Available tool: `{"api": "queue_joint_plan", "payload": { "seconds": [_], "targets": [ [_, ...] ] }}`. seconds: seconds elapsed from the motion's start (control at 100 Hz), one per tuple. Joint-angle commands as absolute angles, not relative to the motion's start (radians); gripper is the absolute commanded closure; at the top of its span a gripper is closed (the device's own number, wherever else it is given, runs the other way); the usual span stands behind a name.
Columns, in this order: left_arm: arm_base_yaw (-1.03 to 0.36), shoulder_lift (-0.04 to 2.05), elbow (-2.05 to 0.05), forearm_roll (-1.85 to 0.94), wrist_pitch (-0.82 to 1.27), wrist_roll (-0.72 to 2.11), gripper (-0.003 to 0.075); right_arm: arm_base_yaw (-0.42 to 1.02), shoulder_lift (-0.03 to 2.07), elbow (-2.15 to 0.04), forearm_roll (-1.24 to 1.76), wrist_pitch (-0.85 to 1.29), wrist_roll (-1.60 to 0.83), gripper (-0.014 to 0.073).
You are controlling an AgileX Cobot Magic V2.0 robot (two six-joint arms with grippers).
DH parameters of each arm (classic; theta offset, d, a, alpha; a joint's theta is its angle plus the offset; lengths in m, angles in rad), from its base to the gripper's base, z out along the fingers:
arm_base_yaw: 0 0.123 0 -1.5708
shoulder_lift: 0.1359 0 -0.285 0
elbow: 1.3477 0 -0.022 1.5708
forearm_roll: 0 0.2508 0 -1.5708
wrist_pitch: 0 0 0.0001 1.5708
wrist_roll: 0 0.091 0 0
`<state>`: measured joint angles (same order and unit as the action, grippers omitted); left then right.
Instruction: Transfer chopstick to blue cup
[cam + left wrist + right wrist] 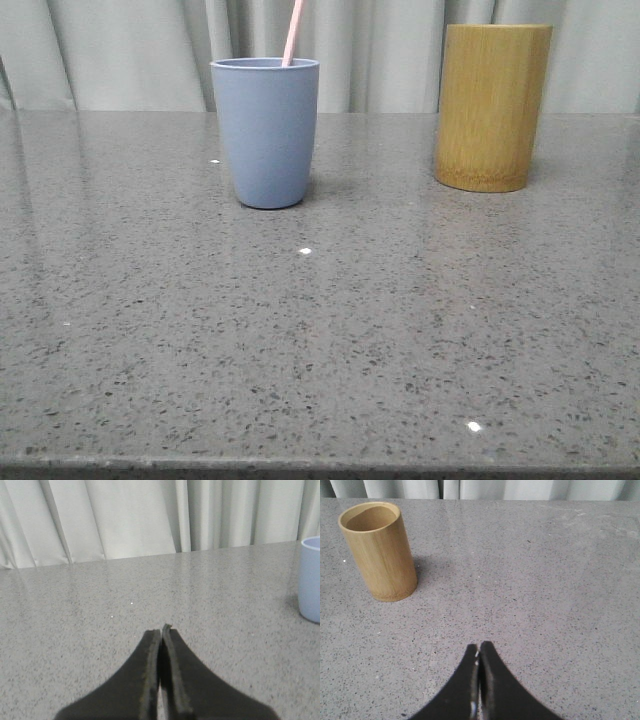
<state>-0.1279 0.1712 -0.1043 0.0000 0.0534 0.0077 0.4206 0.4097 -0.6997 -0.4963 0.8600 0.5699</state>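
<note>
Pale curtains hang in soft folds behind a polished grey speckled stone counter [320, 350] that catches small glints of light. On it stands the blue cup [265, 132], a smooth matte tumbler narrowing slightly toward its base, and the chopstick [293, 32], a thin pale pink stick, already rests inside it, leaning a little and rising past the rim out of the front view. Well apart to the robot's right stands a bamboo cup [492, 107], a straight yellow-brown cylinder with fine vertical grain, with nothing visible inside it. The left hand [163, 630] is clenched on nothing, its dark tapered fingers pressed together above bare counter. The right hand [480, 647] is likewise pinched closed and grasping nothing. To my eye the transfer looks done; what remains is probably just parking the arms clear of both cups.
</note>
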Motion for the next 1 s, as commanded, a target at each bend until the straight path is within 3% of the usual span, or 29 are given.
{"api": "queue_joint_plan", "payload": {
  "seconds": [0.0,0.44,0.99],
  "targets": [
    [-0.126,0.115,-0.075,0.011,-0.057,0.000,0.0739,0.416,0.417,-0.721,-0.538,0.802,0.568,0.0661],
    [-0.058,-0.040,0.012,0.055,-0.037,-0.005,0.0739,0.416,0.417,-0.721,-0.538,0.802,0.568,0.0661],
    [-0.041,-0.038,0.012,0.052,-0.019,0.000,0.0739,0.416,0.417,-0.721,-0.538,0.802,0.568,0.0661]
  ]
}}
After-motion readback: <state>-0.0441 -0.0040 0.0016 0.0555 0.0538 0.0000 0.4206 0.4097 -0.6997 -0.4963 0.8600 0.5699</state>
